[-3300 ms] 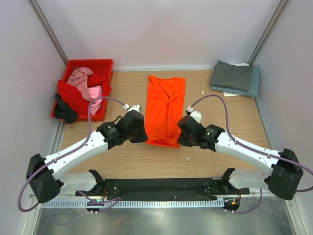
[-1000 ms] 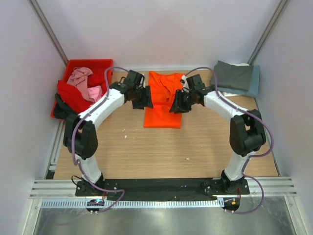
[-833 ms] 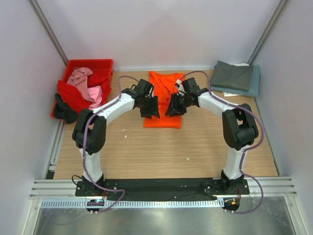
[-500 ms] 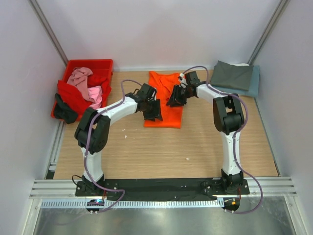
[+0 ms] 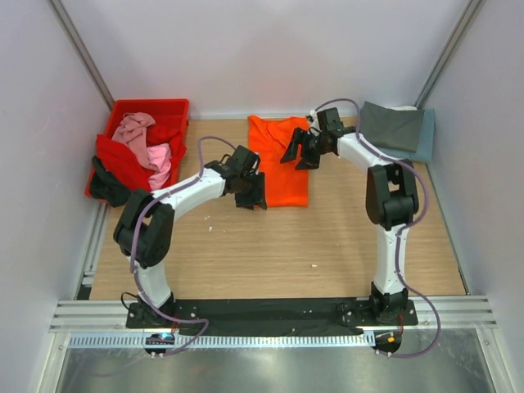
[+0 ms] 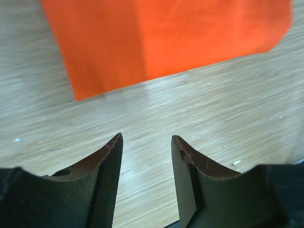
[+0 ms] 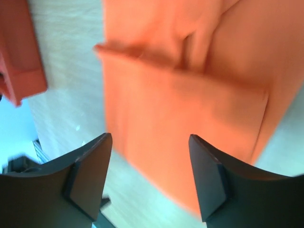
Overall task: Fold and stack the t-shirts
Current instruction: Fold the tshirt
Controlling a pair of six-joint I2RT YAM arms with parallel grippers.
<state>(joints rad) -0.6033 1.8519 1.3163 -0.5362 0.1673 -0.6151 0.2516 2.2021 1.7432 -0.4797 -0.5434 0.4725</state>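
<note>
Centrally, the orange shirt (image 5: pixel 278 160) lies folded; left gripper (image 6: pixel 146 137) by its lower-left corner, right gripper (image 7: pixel 149 137) at its upper right (both with fingers apart, empty).

Open wooden tabletop (image 5: pixel 270 246) spans the near half; a red crate (image 5: pixel 147 103) blocks the far-left corner, folded t-shirts (image 5: pixel 391 127) the far-right corner.
</note>
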